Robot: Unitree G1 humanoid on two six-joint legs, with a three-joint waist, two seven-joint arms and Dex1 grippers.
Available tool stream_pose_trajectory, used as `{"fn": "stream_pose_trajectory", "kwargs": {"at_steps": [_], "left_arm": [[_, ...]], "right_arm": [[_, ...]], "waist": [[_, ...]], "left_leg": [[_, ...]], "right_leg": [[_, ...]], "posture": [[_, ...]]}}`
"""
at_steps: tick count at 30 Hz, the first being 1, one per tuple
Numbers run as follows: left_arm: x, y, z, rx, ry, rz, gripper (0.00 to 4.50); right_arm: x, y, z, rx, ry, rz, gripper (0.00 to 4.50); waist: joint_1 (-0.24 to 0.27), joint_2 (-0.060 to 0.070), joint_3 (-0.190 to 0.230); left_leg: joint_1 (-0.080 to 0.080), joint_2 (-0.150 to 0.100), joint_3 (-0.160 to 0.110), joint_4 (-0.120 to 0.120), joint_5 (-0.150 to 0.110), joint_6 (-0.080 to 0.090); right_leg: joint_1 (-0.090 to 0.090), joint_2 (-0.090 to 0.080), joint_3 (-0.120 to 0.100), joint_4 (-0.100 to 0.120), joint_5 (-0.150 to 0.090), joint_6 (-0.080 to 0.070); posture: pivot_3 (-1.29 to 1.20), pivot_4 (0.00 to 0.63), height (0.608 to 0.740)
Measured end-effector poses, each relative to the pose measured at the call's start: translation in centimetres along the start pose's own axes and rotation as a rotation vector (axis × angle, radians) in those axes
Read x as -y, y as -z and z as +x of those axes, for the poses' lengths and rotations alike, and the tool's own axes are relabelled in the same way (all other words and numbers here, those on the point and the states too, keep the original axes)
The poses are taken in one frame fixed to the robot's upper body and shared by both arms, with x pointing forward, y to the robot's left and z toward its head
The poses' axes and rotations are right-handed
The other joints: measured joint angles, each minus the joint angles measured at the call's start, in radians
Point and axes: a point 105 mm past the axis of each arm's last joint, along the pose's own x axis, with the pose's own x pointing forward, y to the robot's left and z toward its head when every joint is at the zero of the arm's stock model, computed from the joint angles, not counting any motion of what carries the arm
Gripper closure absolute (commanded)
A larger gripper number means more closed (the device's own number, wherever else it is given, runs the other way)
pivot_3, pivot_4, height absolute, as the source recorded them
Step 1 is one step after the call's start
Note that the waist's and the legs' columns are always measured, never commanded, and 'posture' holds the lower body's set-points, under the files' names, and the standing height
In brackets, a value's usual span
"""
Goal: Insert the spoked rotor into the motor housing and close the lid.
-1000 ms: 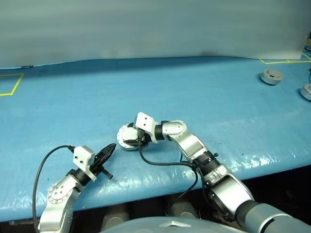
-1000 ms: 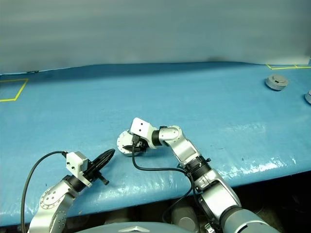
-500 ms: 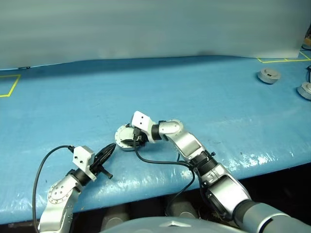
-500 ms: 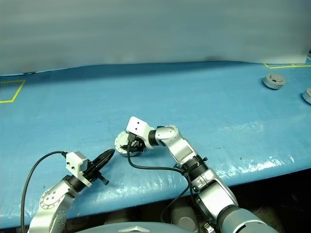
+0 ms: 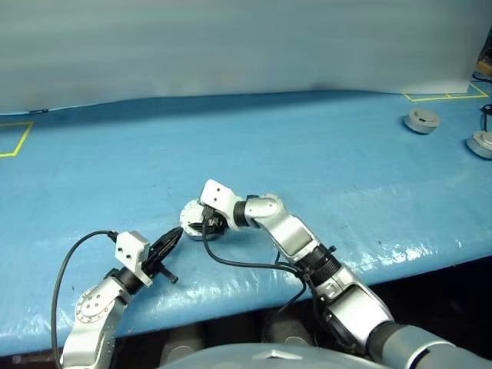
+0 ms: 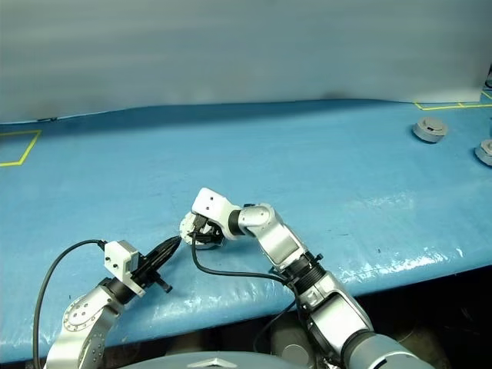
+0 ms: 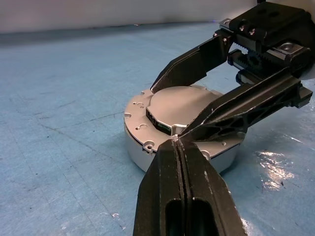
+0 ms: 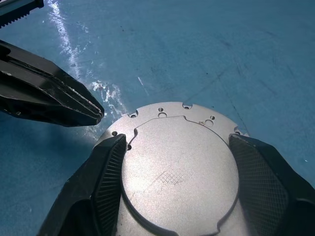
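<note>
One motor housing [image 5: 194, 223] sits on the blue table [image 5: 323, 161] near the front edge, at about 7 o'clock from the table's middle, w/ its lid [image 8: 179, 172] down flat and plain face up; the spoked rotor is presumably inside, can't confirm. Right gripper [image 8: 174, 162] straddles the housing from above, jaws spread wide on either side of the lid rim; whether the pads actually press it can't be told. Left gripper [image 7: 181, 147] is fully closed, holding nothing, tip just beside the housing at its 7 o'clock side. Risks, as I judge them: if the lid isn't fully seated, lifting the right gripper away could drag it open again; a sideways nudge could slide the whole unit toward the table edge or into the left tip. Count: 1 housing w/ lid, 2 grippers, 2 spare grey pucks [image 5: 421, 121] well apart at 2 o'clock, near the yellow tape [image 5: 442, 96].
</note>
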Motion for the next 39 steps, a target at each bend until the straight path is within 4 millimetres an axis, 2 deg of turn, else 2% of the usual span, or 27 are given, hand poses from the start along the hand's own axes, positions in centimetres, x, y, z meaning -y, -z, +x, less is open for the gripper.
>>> {"fn": "stream_pose_trajectory", "kwargs": {"at_steps": [7, 14, 19, 25, 28, 31, 34, 37, 39], "left_arm": [[0.0, 0.0, 0.0, 0.000, 0.000, 0.000, 4.50], [-0.1, 0.1, 0.0, -0.005, -0.001, -0.002, 4.50], [-0.1, 0.1, 0.0, -0.003, -0.001, -0.001, 4.50], [-0.2, 0.2, 0.0, -0.012, -0.013, 0.009, 4.50], [-0.9, 0.3, 0.0, -0.023, -0.080, -0.005, 4.50], [-2.7, -1.5, 0.6, 0.016, -0.209, -0.064, 4.50], [-5.0, -5.9, 1.4, 0.120, -0.296, -0.117, 4.50], [-5.4, -8.3, 2.4, 0.112, -0.226, -0.251, 4.50], [-5.3, -8.3, 3.3, 0.046, -0.170, -0.360, 4.50]], "right_arm": [[-0.4, -0.1, 0.5, 0.011, 0.093, 0.102, 1.48], [0.0, -0.3, 0.9, 0.009, 0.198, 0.234, 1.48], [-0.2, -0.3, 0.9, -0.003, 0.200, 0.177, 1.48], [-0.2, -0.1, 0.6, 0.003, 0.184, 0.114, 1.48], [-0.3, 0.0, 0.5, 0.007, 0.178, 0.107, 1.48], [-0.1, 0.2, 0.1, 0.014, 0.188, 0.114, 1.48], [-0.1, 0.3, -0.1, 0.015, 0.193, 0.117, 1.48], [-0.2, 0.3, -0.1, 0.018, 0.191, 0.121, 1.48], [-0.2, 0.3, -0.1, 0.021, 0.188, 0.125, 1.48]], "waist": [[-0.001, 0.001, -0.002], [-0.001, 0.001, -0.002], [-0.002, 0.001, -0.001], [0.002, 0.002, -0.001], [0.006, 0.001, -0.001], [0.014, -0.002, 0.001], [0.021, -0.002, 0.001], [0.021, -0.001, 0.001], [0.021, -0.001, 0.001]], "left_leg": [[0.001, 0.001, -0.001, 0.000, 0.000, -0.001], [0.000, 0.003, -0.004, 0.000, -0.001, -0.001], [0.000, 0.002, -0.004, 0.000, -0.004, -0.007], [0.000, 0.000, -0.003, 0.000, -0.004, -0.006], [0.000, 0.000, -0.004, 0.000, -0.001, -0.002], [-0.002, 0.001, -0.007, -0.001, -0.001, -0.002], [-0.002, 0.000, -0.009, 0.000, -0.001, -0.002], [-0.002, -0.001, -0.010, 0.000, -0.001, -0.002], [-0.002, -0.004, -0.011, 0.000, -0.001, -0.002]], "right_leg": [[-0.001, -0.004, -0.002, 0.000, 0.000, 0.000], [-0.002, -0.009, -0.005, -0.001, 0.000, -0.001], [-0.003, -0.017, -0.010, -0.002, 0.000, -0.001], [-0.003, -0.024, -0.021, -0.002, 0.000, -0.001], [-0.003, -0.025, -0.028, -0.002, 0.000, 0.000], [-0.003, -0.025, -0.033, -0.002, 0.001, 0.000], [-0.001, -0.025, -0.036, -0.002, 0.001, 0.000], [0.000, -0.024, -0.038, -0.002, 0.001, 0.000], [0.001, -0.023, -0.038, -0.003, 0.001, 0.001]], "posture": [[0.00, 0.150, 0.740], [0.00, 0.150, 0.740], [0.00, 0.150, 0.740], [0.00, 0.150, 0.740], [0.00, 0.150, 0.740], [0.00, 0.150, 0.740], [0.00, 0.150, 0.740], [0.00, 0.150, 0.740], [0.00, 0.150, 0.740]]}}
